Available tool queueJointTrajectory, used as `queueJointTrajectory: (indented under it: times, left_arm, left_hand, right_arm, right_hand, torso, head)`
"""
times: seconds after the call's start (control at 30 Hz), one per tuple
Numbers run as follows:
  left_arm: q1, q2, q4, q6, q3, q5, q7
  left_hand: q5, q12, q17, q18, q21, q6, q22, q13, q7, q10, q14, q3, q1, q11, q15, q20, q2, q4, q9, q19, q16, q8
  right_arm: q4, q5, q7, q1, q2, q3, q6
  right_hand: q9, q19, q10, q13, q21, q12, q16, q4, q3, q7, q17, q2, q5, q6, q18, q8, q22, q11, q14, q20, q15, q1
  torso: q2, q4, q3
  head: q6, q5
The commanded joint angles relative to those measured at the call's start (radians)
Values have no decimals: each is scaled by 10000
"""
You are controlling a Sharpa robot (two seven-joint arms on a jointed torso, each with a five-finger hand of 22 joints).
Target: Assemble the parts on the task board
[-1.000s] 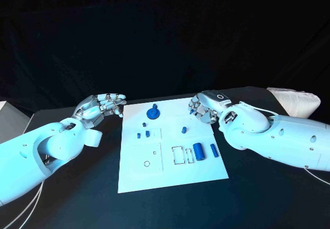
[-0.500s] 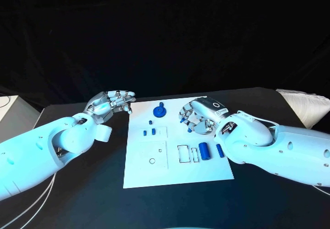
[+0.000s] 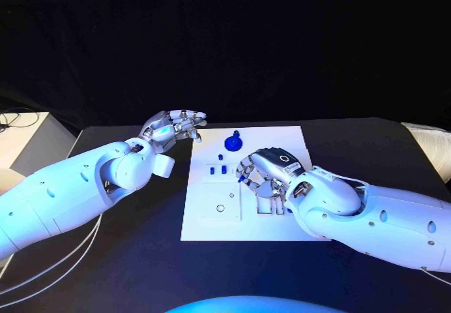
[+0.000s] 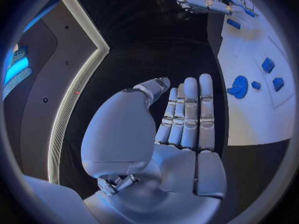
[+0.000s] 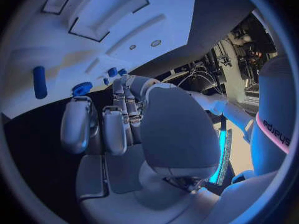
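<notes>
The white task board lies in the middle of the table. A round blue part stands near its far edge, and small blue pieces sit just nearer. My right hand hovers over the board's middle with its fingers bent downward and a small blue piece in them, hiding the parts beneath. The right wrist view shows a blue cylinder and the round part on the board beyond the fingers. My left hand floats off the board's far-left corner. Its fingers are straight and hold nothing.
A pale box stands at the table's left edge and a white object at the right edge. Empty recesses and a small hole mark the board's near left part.
The camera has shifted. My right hand has moved from the board's far-right edge to over its middle, covering the blue cylinders there. My left hand stays by the far-left corner.
</notes>
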State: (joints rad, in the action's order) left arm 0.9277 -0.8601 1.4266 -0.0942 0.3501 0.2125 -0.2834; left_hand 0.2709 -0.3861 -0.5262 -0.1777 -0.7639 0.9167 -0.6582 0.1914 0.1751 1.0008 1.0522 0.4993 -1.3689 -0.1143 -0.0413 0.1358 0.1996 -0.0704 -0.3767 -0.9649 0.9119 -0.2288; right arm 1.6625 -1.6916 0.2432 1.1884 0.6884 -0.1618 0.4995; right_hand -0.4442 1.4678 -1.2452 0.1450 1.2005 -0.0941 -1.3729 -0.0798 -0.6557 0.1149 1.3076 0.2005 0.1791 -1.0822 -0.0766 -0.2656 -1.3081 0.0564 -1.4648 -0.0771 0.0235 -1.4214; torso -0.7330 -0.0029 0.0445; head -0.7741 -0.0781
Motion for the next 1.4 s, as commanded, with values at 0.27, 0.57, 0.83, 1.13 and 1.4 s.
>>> queueJointTrajectory:
  times: [0.27, 0.57, 0.83, 1.13, 1.4]
  left_arm:
    - [4, 37, 22, -35, 7, 41, 82]
    - [4, 41, 37, -17, 7, 61, 104]
    - [4, 28, 41, -7, 7, 67, 110]
    - [4, 8, 36, 19, 7, 71, 129]
    - [4, -1, 42, 46, 7, 73, 141]
  left_hand:
    - [-21, -2, 20, -56, 44, -11, 19, -14, 49, -48, -56, -47, -104, -22, -25, -5, -12, -18, 10, -54, -36, 46]
    - [-20, 1, 30, -55, 59, -1, 30, -17, 48, -57, -57, -61, -95, -24, -29, -1, -15, -32, 12, -56, -45, 41]
    - [-20, 1, 30, -55, 59, -1, 30, -17, 48, -57, -57, -61, -95, -24, -29, -1, -15, -32, 12, -56, -45, 41]
    - [-18, 2, 39, -55, 72, 1, 40, -19, 48, -61, -58, -70, -95, -25, -31, 1, -17, -39, 15, -58, -53, 40]
    - [-18, 4, 47, -54, 85, 0, 48, -22, 50, -67, -59, -81, -87, -28, -33, 4, -15, -50, 18, -60, -59, 42]
  right_arm:
    - [-322, -191, -149, -208, -485, -36, -653]
    - [-545, -164, -100, -273, -726, -58, -899]
    - [-611, -219, -23, -294, -791, -88, -1087]
    - [-596, -247, 20, -300, -789, -95, -1198]
    - [-639, -301, 121, -302, -799, -97, -1300]
  right_hand:
    - [-15, 126, -109, 7, -110, 46, 13, 46, -42, 18, -44, -41, 62, -46, 31, -16, -361, -33, -516, 86, 53, 49]
    - [-17, 123, -106, 3, -124, 54, 20, 50, -50, 23, -55, -43, 70, -39, 29, -13, -354, -30, -513, 86, 51, 55]
    - [-19, 121, -105, 0, -129, 64, 24, 57, -59, 27, -62, -46, 81, -32, 28, -11, -353, -27, -511, 86, 49, 60]
    - [-21, 120, -105, -2, -133, 68, 27, 61, -63, 29, -66, -46, 86, -29, 28, -10, -351, -25, -510, 86, 48, 65]
    - [-21, 120, -105, -2, -133, 68, 27, 61, -63, 29, -66, -46, 86, -29, 28, -10, -351, -25, -510, 86, 48, 65]
  torso:
    - [-3, -7, 14]
    - [1, -5, 14]
    - [5, -4, 11]
    - [1, -11, 10]
    - [5, -13, 11]
  head:
    - [-175, -151]
    - [-278, -207]
    - [-309, -211]
    - [-333, -234]
    - [-350, -243]
